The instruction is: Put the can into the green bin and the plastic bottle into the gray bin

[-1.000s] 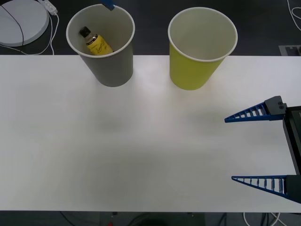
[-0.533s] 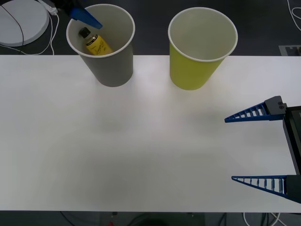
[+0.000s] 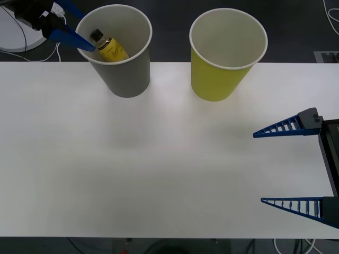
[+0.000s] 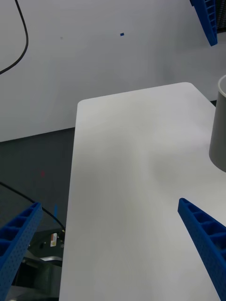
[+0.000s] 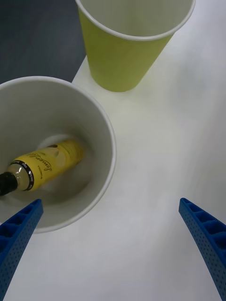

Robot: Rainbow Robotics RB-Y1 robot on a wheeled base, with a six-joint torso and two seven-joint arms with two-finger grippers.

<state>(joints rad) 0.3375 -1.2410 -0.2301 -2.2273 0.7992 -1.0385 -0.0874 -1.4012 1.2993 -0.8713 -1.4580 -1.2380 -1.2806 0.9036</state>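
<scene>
Lying slantwise inside the large gray paper cup with a white inside and rolled white rim (image 3: 117, 50), the gray bin, is the small yellow plastic bottle with a black screw cap and dark print on its label (image 3: 108, 46); in the left wrist view the bottle (image 5: 43, 165) rests on the cup's white bottom (image 5: 56, 146), its cap against the inner wall; this gray bin stands at the far left of the white rectangular table (image 3: 159, 159), upright; to its right, near but apart from it, stands the large yellow-green paper cup with a white inside and rolled white rim (image 3: 225, 58), the green bin, also upright, with only white inside showing; the left gripper (image 3: 68, 24) hangs at the far left, just beside the gray bin's left rim, one blue ribbed finger reaching to the rim's edge; its two fingers (image 5: 19, 235) stand wide apart at the corners of the left wrist view, holding nothing; the right gripper (image 3: 290, 166) sits at the near right over the table, its blue ribbed fingers (image 3: 283, 127) spread wide with bare tabletop between them, gripping nothing; a white round disc with a dark cable (image 3: 18, 26) lies on the dark floor beyond the table's far left corner.
</scene>
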